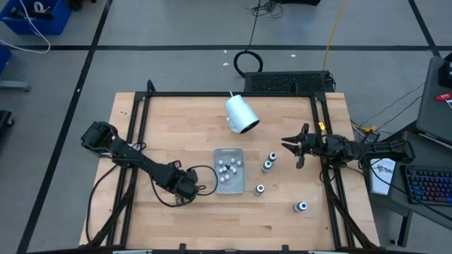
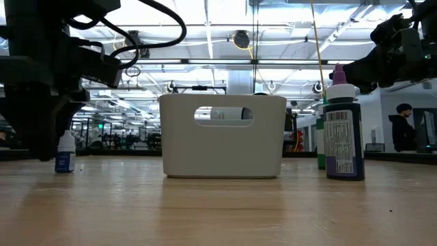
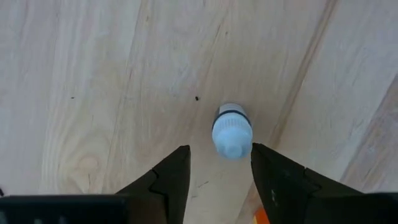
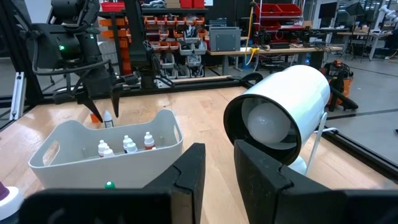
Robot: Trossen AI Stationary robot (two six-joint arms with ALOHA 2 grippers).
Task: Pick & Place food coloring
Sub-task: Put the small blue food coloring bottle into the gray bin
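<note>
High view shows the pale wooden desk (image 1: 176, 127) with a black metal frame along its edges, carrying everything. On the desk's left part the dark left arm reaches toward the middle, and the left gripper (image 1: 205, 188) points down just left of the tray. Its two fingers stand apart, with one small whitish food coloring bottle (image 3: 232, 130) upright on the wood between them; the left wrist view shows the bottle's pale cap from above, and the fingers do not touch it. At the right edge the right arm waits, and the right gripper (image 1: 296, 149) hangs above the desk with its fingers slightly apart, holding nothing.

Next in size is the large white cylindrical cup (image 1: 241, 114), lying on its side near the far edge, its open mouth turned toward the near right. The pale rectangular plastic tray (image 1: 229, 152) stands at the middle of the desk, and several tiny whitish bottles (image 1: 227, 169) are inside it.

Right of the tray, toward the right edge, four slightly larger dark bottles with pale round caps (image 1: 268, 162) stand upright on the wood, apart from each other; one of them (image 1: 301, 207) stands closest to the near right corner.
</note>
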